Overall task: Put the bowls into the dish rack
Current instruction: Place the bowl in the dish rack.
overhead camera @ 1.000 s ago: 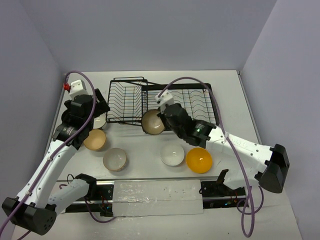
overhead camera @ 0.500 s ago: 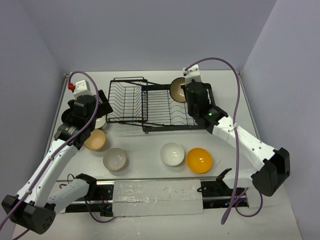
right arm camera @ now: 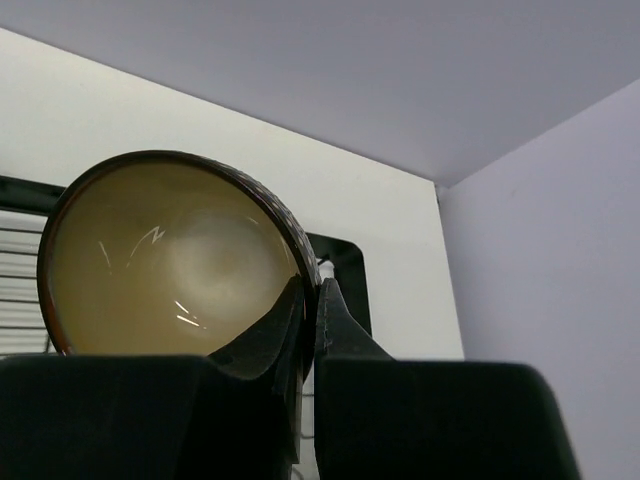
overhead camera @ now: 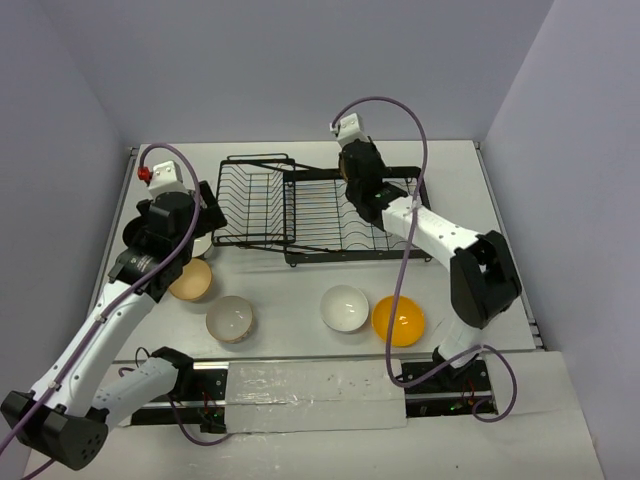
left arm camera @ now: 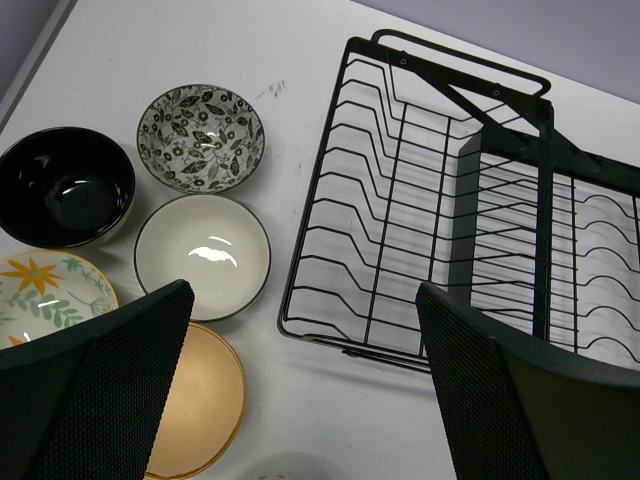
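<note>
White table [overhead camera: 290,285]; brown bowl [right arm camera: 170,260] rim pinched in right tool [right arm camera: 311,300], above rack [overhead camera: 252,205]

Both arms are white with black joints. The left arm [overhead camera: 100,330] has a long white tube part and a fat black base [overhead camera: 50,438] at its end. The right arm [overhead camera: 430,228] has the same white shell and a big black elbow [overhead camera: 482,278]. A purple cable [overhead camera: 385,100] loops along each arm. A small white box [overhead camera: 347,125] sits on each wrist (the left one has a little red bit [overhead camera: 143,172] on it). The fingers [left arm camera: 90,400] are black with tiny bumpy dots all over.
</note>
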`<state>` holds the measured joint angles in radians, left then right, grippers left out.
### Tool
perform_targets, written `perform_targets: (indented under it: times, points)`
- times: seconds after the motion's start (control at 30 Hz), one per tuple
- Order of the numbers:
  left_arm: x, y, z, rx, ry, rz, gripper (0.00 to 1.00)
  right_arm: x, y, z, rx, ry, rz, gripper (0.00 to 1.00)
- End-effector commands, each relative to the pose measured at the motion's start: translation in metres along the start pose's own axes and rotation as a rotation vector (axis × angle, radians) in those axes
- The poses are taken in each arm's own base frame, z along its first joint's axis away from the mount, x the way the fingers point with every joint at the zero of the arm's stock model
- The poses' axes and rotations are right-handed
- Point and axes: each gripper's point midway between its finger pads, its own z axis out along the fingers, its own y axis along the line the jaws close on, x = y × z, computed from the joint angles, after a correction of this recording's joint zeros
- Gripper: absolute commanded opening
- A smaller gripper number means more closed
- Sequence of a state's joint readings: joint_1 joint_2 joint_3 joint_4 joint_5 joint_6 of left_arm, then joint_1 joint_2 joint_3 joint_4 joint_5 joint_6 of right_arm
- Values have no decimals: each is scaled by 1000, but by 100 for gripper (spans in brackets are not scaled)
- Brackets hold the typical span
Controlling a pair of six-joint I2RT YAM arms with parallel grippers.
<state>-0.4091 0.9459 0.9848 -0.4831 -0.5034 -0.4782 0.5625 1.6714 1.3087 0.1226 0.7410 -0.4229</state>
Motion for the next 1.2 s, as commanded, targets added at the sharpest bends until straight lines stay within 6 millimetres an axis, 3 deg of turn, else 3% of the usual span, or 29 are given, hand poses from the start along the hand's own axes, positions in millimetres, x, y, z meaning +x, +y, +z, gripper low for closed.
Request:
perform_targets:
  times: [0.0, 0.2, 0.47, 0.67, 0.83, 0.87, 0.93, 0.97, 1.17]
  points:
    - [-6, 0, -3, 2, -30, 16, 99, -48, -41, 11, 147, -128, 63, 0]
    - [-3, -5, -4, 22, -25, 30, 99, -34, -27, 29, 187, -144, -59, 0]
    - [2, -9, -2, 33, -11, 43, 99, -11, 21, 51, 52, -112, -117, 0]
    - [4, -8, 0, 27, -6, 51, 99, 0, 59, 46, -168, -71, -5, 0]
    - [6, -9, 2, 25, 2, 56, 99, 12, 77, 42, -286, -18, 54, 0]
    - [7, -9, 3, 24, 6, 59, 99, 8, 78, 45, -321, -20, 72, 0]
    - [8, -8, 4, 19, 10, 62, 99, 23, 86, 45, -389, 63, 97, 0]
    - [8, -8, 4, 16, 9, 62, 99, 19, 82, 51, -420, 66, 136, 0]
    - [11, -9, 7, 13, 19, 69, 99, 35, 69, 65, -433, 122, 222, 0]
